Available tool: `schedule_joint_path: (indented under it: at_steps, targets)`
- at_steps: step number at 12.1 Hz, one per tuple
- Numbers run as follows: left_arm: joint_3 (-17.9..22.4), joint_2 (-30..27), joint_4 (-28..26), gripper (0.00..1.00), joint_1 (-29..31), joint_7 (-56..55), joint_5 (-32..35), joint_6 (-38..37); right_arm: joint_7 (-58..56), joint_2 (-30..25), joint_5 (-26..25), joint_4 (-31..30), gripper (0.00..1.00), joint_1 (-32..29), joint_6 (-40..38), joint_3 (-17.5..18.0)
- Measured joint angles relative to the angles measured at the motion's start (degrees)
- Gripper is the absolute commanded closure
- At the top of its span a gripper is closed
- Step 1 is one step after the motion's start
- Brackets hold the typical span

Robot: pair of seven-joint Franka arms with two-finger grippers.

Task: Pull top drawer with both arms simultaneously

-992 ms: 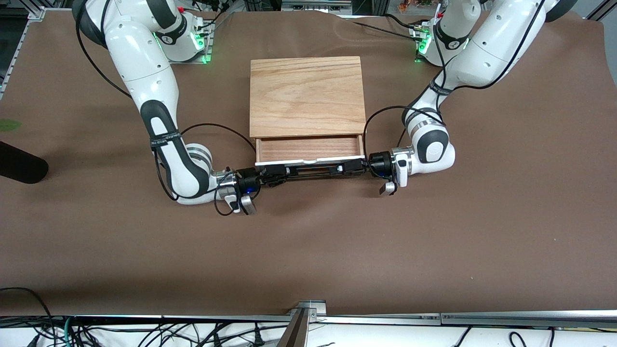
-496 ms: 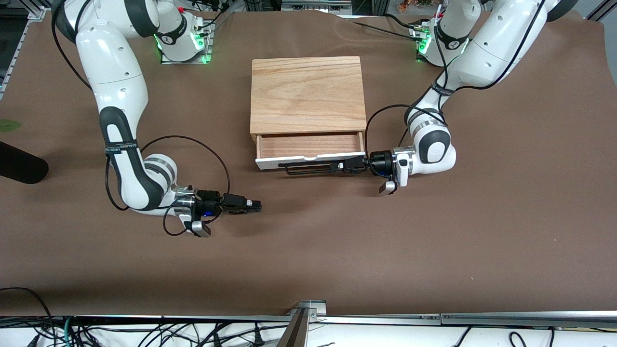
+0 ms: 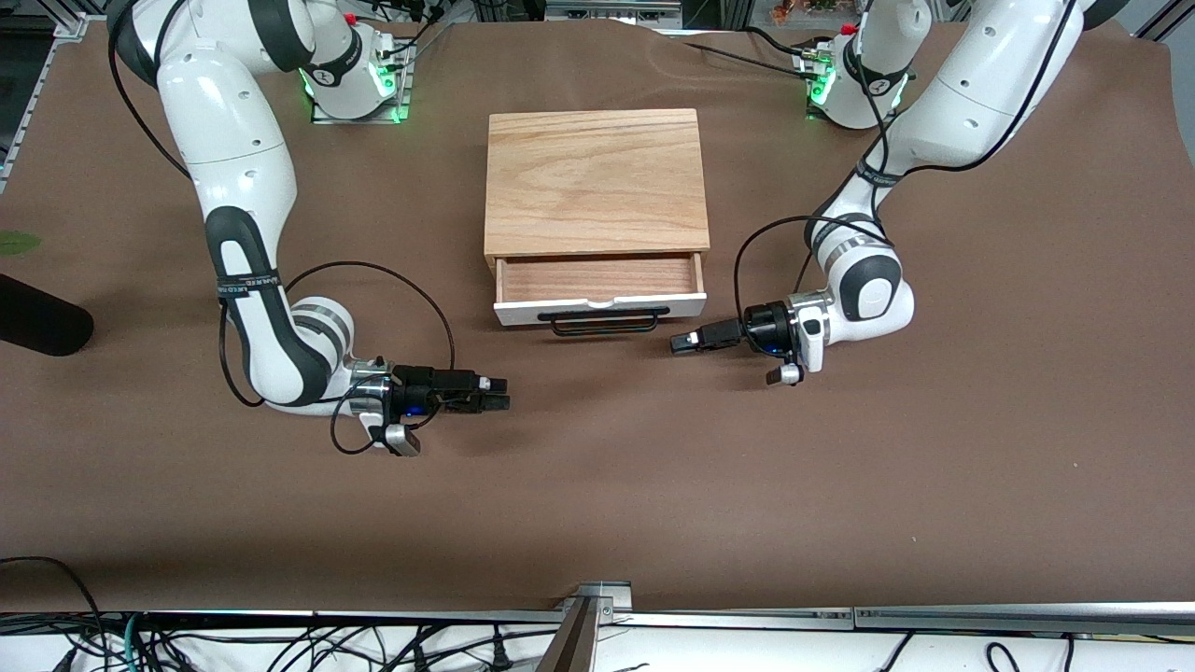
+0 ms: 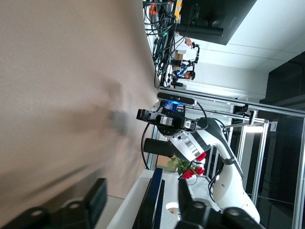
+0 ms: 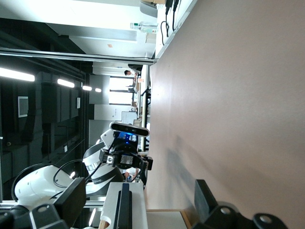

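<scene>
The top drawer stands partly pulled out of a light wooden cabinet that sits mid-worktop between the two arm bases, its reddish-brown interior exposed and its white front panel facing the front camera. The long black wire handle hangs off that panel with nothing gripping it. The left gripper is low over the brown worktop, just off the handle's end toward the left arm's end of the worktop, pointing in toward the drawer; its fingers are apart with nothing between them, as the left wrist view shows. The right gripper hovers low over the worktop toward the right arm's end, well apart from the drawer front and clear of the handle; its fingers are likewise spread and empty in the right wrist view. Each wrist view catches the other arm's gripper farther off across open cloth. Nothing lies on the worktop between either gripper and the drawer. A dark rounded object and a small green patch sit at the worktop edge at the right arm's end, and cables run below the edge nearest the front camera.
</scene>
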Motion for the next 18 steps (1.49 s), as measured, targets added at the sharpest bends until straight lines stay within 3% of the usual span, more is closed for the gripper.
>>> schedule_joint_path:
  at_steps: [2, 5, 10, 13, 16, 18]
  targets:
    - [0.42, -1.16, 0.02, 0.0, 0.34, -2.3, 1.61, 0.09, 0.0, 0.0, -2.76, 0.25, 0.0, 0.06, 1.44, -1.28]
    - [1.93, -6.59, 0.15, 0.0, 3.2, -11.33, 13.59, 0.46, 0.27, 0.0, -9.2, 1.44, 0.0, 0.16, 3.3, -4.13]
    - [2.9, -20.57, -0.4, 0.0, 11.75, -27.56, 41.9, 0.51, 8.02, -3.3, -27.48, 4.45, 0.0, 0.13, 3.4, -10.7]
    - [3.98, -31.14, -2.61, 0.0, 14.23, -34.92, 60.36, -1.31, 13.1, -6.93, -38.51, 4.54, 0.0, 0.17, 3.4, -12.45]
    - [7.14, -40.45, -2.65, 0.0, 14.4, -38.95, 79.09, -10.21, 17.81, -9.62, -48.35, 4.56, 0.0, 0.21, 3.37, -13.82]
    - [9.33, -43.38, 1.09, 0.0, 14.45, -39.06, 87.56, -16.96, 23.17, -11.7, -55.44, 4.57, 0.0, 0.23, 3.09, -14.02]
